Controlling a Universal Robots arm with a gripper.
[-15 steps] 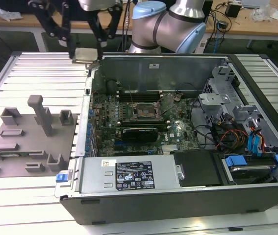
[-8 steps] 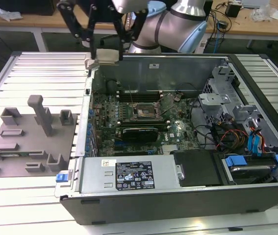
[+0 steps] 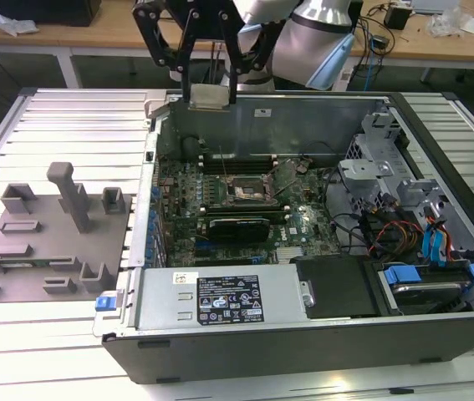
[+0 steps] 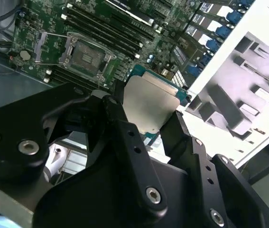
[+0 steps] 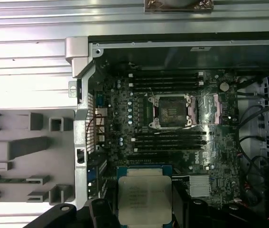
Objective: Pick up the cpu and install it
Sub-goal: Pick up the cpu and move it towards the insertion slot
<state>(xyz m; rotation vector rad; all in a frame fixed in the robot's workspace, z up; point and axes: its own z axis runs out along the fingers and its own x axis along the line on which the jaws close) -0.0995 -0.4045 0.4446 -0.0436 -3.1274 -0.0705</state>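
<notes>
- The cpu (image 3: pixel 207 97) was pinched by two opposite edges between the fingers of the gripper (image 3: pixel 210 83). This grasp was judged to leave both flat faces free of contact.
- The cpu was held roughly level, high above the motherboard socket (image 3: pixel 245 189) and offset from it toward the rear wall of the computer case (image 3: pixel 303 351). No contact with the socket had been made.
- The cpu (image 5: pixel 143 199) was seen as a thin square plate with a matt silvery-grey metal face and a narrow blue-green rim.
- The gripper (image 4: pixel 146 116) was built of black, rigid bolted links. Its fingers (image 4: pixel 117 118) were closed against the edges of the chip.
- The socket (image 5: pixel 171 110) was a dark square recess in a bright metal frame. It lay face-up on the green board between rows of long black slots.
- A grey plastic tray (image 3: pixel 28 251) with upright blocks lay outside the case wall, well apart from the socket. It rested on the ribbed metal tabletop (image 3: pixel 61 125).
</notes>
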